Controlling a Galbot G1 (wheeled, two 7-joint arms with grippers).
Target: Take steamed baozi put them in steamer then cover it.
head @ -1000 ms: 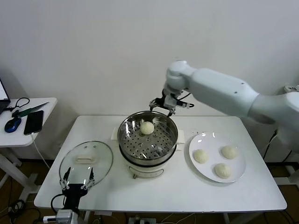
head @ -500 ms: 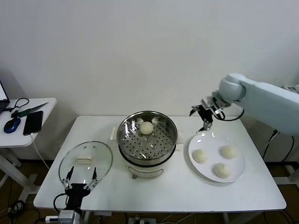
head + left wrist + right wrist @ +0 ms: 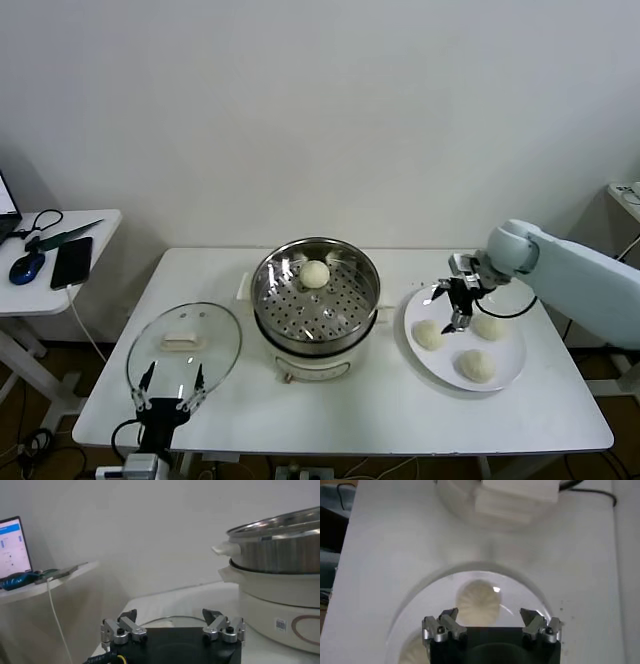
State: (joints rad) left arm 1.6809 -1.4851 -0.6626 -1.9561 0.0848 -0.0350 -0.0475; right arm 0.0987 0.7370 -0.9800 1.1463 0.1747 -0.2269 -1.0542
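One cream-white baozi (image 3: 315, 274) lies in the shiny steamer (image 3: 318, 318) at the middle of the table. Three more baozi (image 3: 430, 335) (image 3: 490, 326) (image 3: 476, 366) sit on a white plate (image 3: 450, 358) to its right. My right gripper (image 3: 457, 318) hangs open just above the plate; in the right wrist view a baozi (image 3: 478, 601) lies ahead between the spread fingers of that gripper (image 3: 490, 614), untouched. The glass cover (image 3: 185, 345) rests flat on the table to the left of the steamer. My left gripper (image 3: 170, 385) stands open and empty at the cover's near edge.
The steamer's white pot base (image 3: 280, 605) rises close to the left gripper (image 3: 171, 616) in its wrist view. A side table (image 3: 60, 275) at far left carries a phone, a mouse and cables. Bare tabletop lies in front of the steamer and plate.
My right arm has swung from over the steamer to the right and dropped low over the plate, gripper open throughout. The baozi stays in the steamer. The left arm has hardly moved.
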